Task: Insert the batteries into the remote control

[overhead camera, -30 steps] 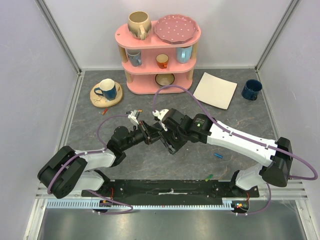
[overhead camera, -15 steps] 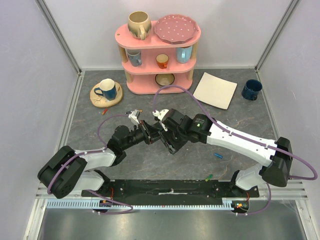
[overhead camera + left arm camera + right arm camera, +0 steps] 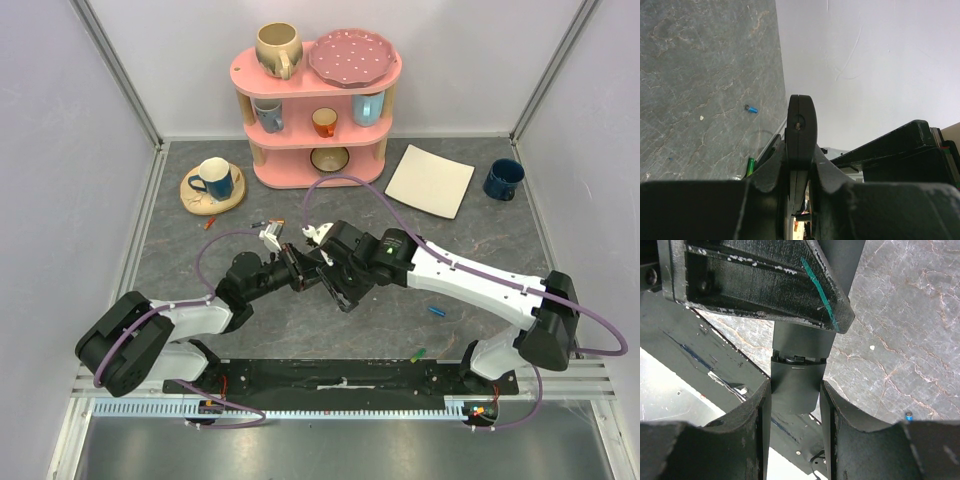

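The remote control, a slim black bar, hangs above the middle of the table, held by both arms. My left gripper is shut on its thin sides; in the left wrist view the remote control stands edge-on between the fingers. My right gripper is shut across its width, and the remote control fills the gap, a seam line across it. A blue battery and a green battery lie on the table to the right. The blue battery and the green battery also show in the left wrist view.
A pink shelf with cups and a plate stands at the back. A blue mug on a wooden coaster sits back left, a white square plate and a dark blue mug back right. A small orange piece lies near the coaster.
Both grippers with the remote control have shifted slightly down. The grips are unchanged.
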`<control>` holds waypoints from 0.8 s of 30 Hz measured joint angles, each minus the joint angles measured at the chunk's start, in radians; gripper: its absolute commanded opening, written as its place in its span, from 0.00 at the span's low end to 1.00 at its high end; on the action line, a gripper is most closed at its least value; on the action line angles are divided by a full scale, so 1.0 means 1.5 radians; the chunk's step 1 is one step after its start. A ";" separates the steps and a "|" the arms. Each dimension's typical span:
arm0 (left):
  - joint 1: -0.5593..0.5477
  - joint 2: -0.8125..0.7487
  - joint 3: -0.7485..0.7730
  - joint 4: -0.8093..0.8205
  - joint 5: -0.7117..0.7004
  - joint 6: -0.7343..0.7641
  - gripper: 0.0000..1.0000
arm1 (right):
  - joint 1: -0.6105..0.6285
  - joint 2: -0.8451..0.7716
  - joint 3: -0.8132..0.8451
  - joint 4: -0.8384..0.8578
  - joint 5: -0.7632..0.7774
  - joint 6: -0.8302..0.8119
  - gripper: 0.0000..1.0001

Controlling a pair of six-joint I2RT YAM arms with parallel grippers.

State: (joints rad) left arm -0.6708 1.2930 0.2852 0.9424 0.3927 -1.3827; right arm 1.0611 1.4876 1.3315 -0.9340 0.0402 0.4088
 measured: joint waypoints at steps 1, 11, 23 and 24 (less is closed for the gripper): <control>-0.002 0.000 0.000 -0.002 -0.001 0.001 0.02 | 0.000 0.001 0.000 -0.002 0.000 0.000 0.40; -0.025 0.000 0.000 -0.005 -0.023 0.007 0.02 | -0.001 0.014 0.010 -0.023 0.000 -0.001 0.40; -0.038 0.000 0.000 -0.002 -0.047 0.008 0.02 | -0.012 0.019 0.021 -0.038 -0.006 -0.010 0.40; -0.038 0.000 0.000 -0.002 -0.050 0.008 0.02 | -0.014 0.019 0.021 -0.037 -0.008 -0.011 0.40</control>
State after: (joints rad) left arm -0.7280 1.2930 0.2852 0.9390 0.3176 -1.3705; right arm 1.0393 1.5166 1.3624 -0.9897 0.0280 0.3927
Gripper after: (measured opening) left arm 0.205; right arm 0.450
